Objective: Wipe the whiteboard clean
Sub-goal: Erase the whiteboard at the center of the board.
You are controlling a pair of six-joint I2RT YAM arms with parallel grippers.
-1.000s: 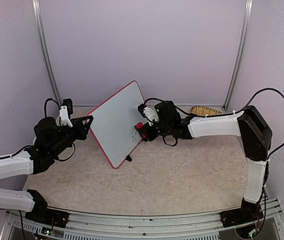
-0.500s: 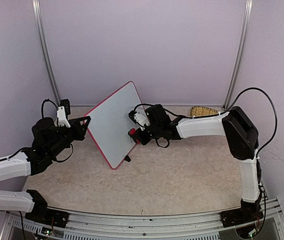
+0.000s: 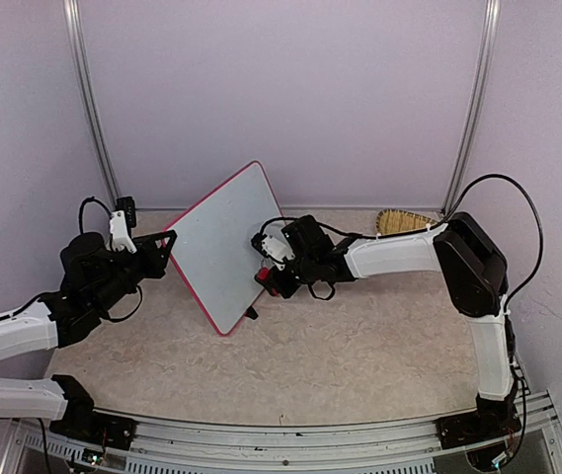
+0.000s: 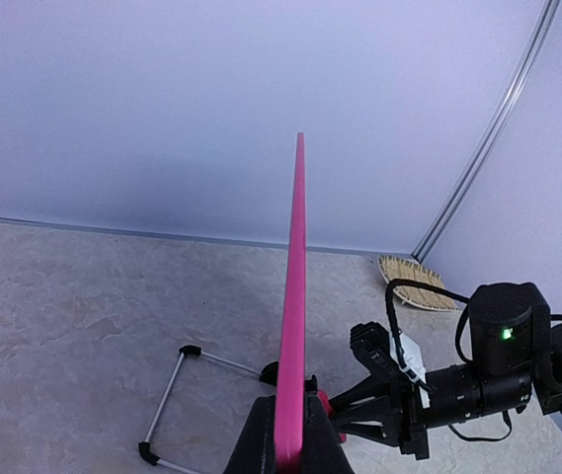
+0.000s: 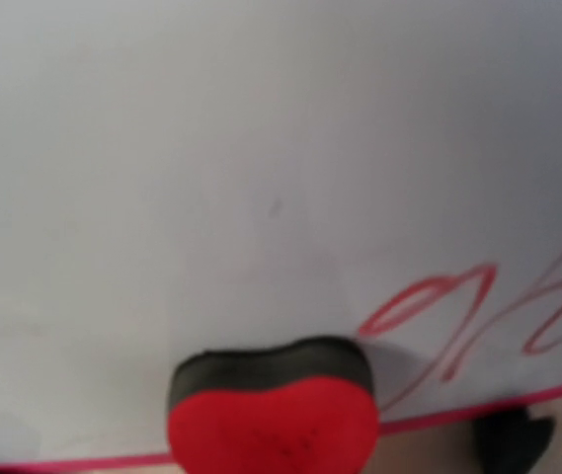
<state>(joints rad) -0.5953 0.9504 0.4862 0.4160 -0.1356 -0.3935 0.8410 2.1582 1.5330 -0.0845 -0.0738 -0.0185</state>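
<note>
Over marbled tabletop (image 3: 360, 336), the whiteboard (image 3: 216, 242) is clamped by the left gripper (image 3: 169, 241). Pinched in the right gripper (image 3: 272, 281), the eraser (image 5: 273, 420) has been dragged lower; scrawl (image 5: 458, 321) beside it remains.

Pale lilac walls (image 3: 281, 89) enclose a beige marbled tabletop (image 3: 360, 346) on 3 sides, with 2 slim metal posts (image 3: 92, 99) standing in the back corners, a metal rail (image 3: 290, 437) running along the near edge, and soft, even light casting only faint shadows.
</note>
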